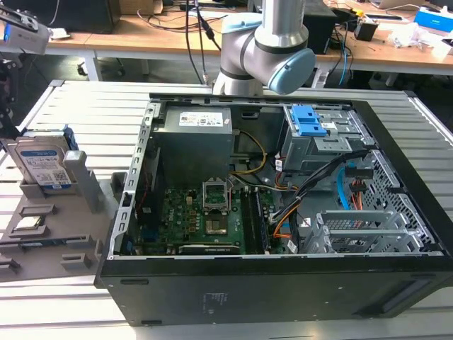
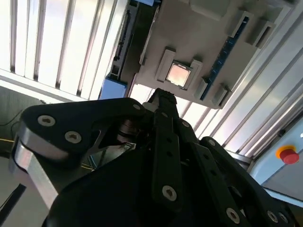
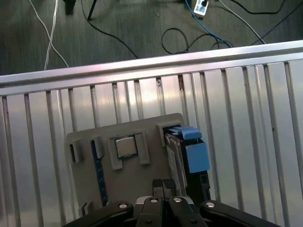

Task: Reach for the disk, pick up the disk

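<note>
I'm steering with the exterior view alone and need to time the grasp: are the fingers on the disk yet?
Observer: No. In the first wrist view the fingers are pressed together, holding nothing, not around the disk.
Operator: How does the disk sit from up there?
Observer: On edge in the grey tray, with its blue carrier frame facing the camera, uncovered.
Operator: Anything else nearby worth knowing?
Observer: In the second wrist view a red button sits on a pale box, apart from the tray.
</note>
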`<state>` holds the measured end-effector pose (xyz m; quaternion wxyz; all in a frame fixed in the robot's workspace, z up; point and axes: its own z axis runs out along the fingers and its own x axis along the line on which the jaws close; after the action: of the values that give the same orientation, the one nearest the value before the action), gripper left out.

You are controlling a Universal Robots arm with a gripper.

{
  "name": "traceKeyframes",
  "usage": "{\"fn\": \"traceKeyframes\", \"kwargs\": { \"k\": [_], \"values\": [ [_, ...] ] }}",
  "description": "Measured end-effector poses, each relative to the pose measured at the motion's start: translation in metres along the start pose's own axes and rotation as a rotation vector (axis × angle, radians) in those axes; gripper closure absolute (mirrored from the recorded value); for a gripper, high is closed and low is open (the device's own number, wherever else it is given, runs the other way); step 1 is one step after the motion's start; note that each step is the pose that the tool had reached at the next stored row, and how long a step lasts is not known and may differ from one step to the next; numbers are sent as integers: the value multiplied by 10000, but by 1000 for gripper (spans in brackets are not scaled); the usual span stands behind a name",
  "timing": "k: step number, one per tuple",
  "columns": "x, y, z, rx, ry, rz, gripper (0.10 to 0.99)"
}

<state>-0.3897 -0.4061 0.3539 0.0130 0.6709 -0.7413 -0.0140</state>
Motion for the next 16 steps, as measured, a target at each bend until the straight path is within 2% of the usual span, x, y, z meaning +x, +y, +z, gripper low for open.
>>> {"fn": "traceKeyframes", "kwargs": {
  "k": [3, 7, 16],
  "values": [
    [0, 0, 0, 0, 14, -366, 980],
    [0, 0, 0, 1, 53, -1381, 980],
    [0, 0, 0, 1, 104, -2716, 980]
  ]
}}
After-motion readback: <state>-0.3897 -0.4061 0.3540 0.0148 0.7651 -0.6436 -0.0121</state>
